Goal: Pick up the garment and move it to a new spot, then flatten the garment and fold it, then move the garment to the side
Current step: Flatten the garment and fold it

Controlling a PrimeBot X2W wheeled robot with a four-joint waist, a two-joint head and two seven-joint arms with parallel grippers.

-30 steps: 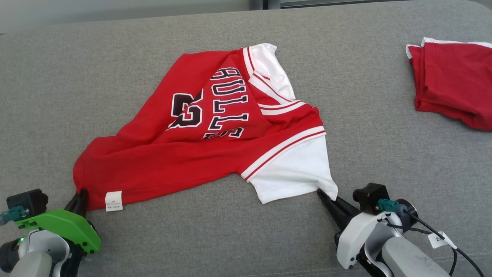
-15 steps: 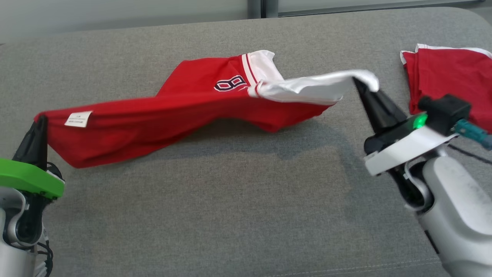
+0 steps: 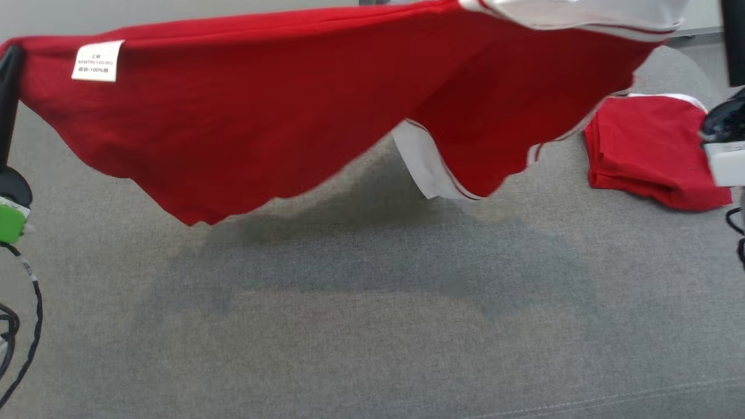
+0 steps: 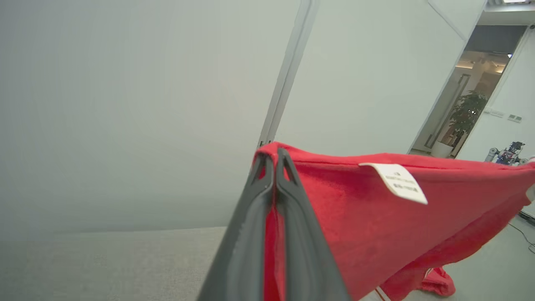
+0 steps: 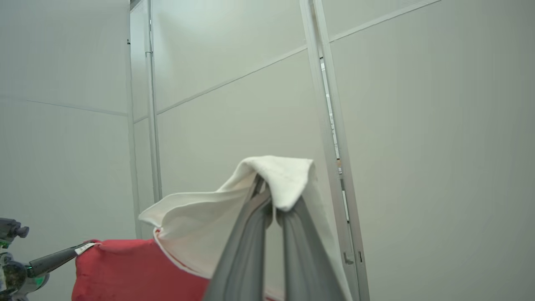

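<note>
The garment (image 3: 279, 110) is a red jersey with white sleeves and a white care label. It hangs stretched in the air above the grey cushion (image 3: 361, 314), sagging in the middle. My left gripper (image 4: 271, 155) is shut on its red hem corner, with a dark finger (image 3: 8, 105) at the head view's left edge. My right gripper (image 5: 264, 184) is shut on the white sleeve (image 5: 234, 209); its body (image 3: 724, 151) shows at the right edge. In the right wrist view the left gripper (image 5: 81, 248) holds the far red corner.
A second red garment (image 3: 646, 151), folded, lies on the cushion at the right, below the raised jersey's right end. The jersey's shadow falls on the cushion's middle. Pale wall panels stand behind, and a black cable (image 3: 23, 326) hangs at the lower left.
Both grippers have lifted the jersey off the cushion, from lying crumpled to hanging taut high between them. The head view has shifted too.
</note>
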